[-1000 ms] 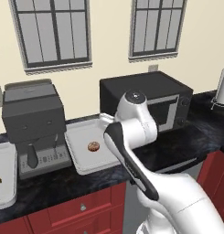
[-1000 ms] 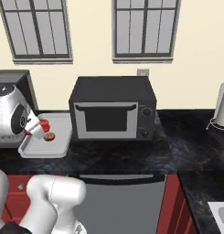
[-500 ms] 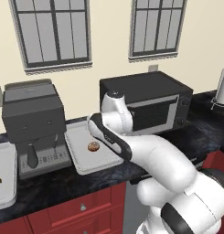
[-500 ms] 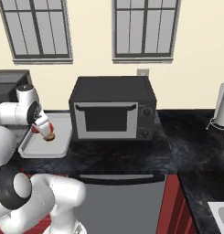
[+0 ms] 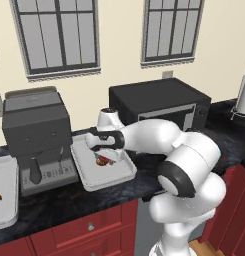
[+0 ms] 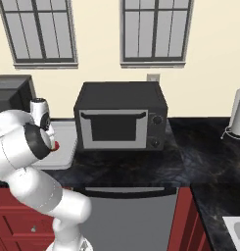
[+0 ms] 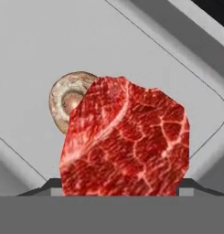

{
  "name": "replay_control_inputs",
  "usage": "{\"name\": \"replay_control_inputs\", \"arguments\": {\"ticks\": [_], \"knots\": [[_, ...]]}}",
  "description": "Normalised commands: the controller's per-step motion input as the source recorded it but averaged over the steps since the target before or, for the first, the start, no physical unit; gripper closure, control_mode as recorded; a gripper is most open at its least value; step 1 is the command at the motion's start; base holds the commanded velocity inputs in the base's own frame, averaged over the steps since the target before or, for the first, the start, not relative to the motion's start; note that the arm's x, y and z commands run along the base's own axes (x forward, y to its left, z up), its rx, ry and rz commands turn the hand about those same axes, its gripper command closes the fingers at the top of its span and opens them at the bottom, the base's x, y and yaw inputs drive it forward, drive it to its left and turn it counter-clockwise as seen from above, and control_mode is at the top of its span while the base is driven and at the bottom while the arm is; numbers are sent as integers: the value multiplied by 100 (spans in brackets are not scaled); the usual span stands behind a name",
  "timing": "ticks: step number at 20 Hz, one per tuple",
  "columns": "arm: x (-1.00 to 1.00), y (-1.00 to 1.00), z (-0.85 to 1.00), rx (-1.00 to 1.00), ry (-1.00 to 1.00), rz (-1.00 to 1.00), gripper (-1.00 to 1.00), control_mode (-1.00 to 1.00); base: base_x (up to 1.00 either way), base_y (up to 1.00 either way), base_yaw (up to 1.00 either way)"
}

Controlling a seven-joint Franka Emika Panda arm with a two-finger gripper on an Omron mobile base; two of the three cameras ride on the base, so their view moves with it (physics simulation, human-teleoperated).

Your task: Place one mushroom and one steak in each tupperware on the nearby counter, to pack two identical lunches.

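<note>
The steak [image 7: 125, 141], a flat red slab with pale marbling, is held roughly flat between the jaws of the end effector [image 5: 105, 156], directly over the tupperware [image 5: 121, 172] beneath it. Whether its underside touches the tray floor cannot be told. Just beyond the steak, partly hidden behind its edge, a mushroom [image 7: 67, 100] lies on the tray floor, its round tan cap showing a paler centre. This tupperware is a shallow pale grey tray with a raised rim and rounded corners, resting flat on the glossy black bench [image 5: 94, 200]. A second tupperware [image 5: 9, 217] sits well off to the end effector's left.
</note>
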Motion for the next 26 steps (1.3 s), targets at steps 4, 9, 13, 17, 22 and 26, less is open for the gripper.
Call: {"name": "replay_control_inputs", "arguments": {"ticks": [4, 9, 13, 17, 22, 26], "knots": [[-9, 34, -68, -1, 20, -10, 100, -100, 0, 0, 0], [25, -6, -26, -2, 4, -8, -100, -100, 0, 0, 0], [-31, -5, -18, 1, 2, -2, -100, -100, 0, 0, 0], [-99, -9, 3, 0, -12, -2, -100, -100, 0, 0, 0], [-99, -11, 53, 0, -36, -1, -100, -100, 0, 0, 0], [-100, -57, 85, 0, -53, -5, -100, -100, 0, 0, 0]]}}
